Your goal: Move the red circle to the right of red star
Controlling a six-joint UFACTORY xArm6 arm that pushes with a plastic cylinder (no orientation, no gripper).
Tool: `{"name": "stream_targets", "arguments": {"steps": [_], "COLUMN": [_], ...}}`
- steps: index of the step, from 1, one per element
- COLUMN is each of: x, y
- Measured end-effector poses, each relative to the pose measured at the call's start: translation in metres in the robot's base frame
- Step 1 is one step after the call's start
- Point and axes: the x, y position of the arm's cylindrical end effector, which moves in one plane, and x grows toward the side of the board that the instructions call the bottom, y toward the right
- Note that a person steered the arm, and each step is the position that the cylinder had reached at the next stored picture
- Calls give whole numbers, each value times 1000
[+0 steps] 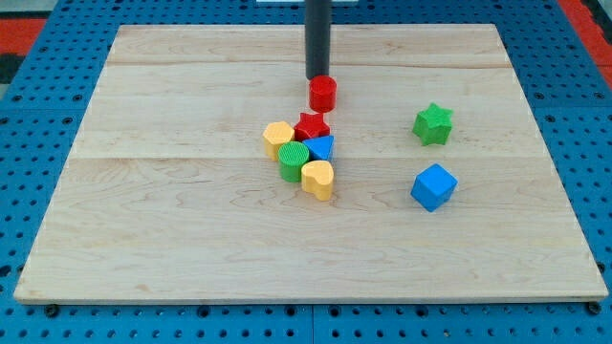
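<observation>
The red circle (323, 94) sits on the wooden board (191, 210), just above the red star (311, 125) with a small gap between them. My tip (316, 77) stands right behind the red circle, at its upper left edge, touching or nearly touching it. The red star lies at the top of a tight cluster of blocks near the board's middle.
The cluster holds a yellow block (278, 138), a blue triangle (321, 147), a green circle (294, 161) and a yellow heart (318, 179). A green star (433, 123) and a blue cube (433, 186) lie at the view's right.
</observation>
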Motion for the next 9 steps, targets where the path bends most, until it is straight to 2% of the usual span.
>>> {"name": "stream_targets", "arguments": {"steps": [1, 2, 3, 4, 5, 6, 9], "x": [23, -1, 6, 10, 38, 38, 65], "y": [-6, -35, -70, -20, -9, 24, 42]}}
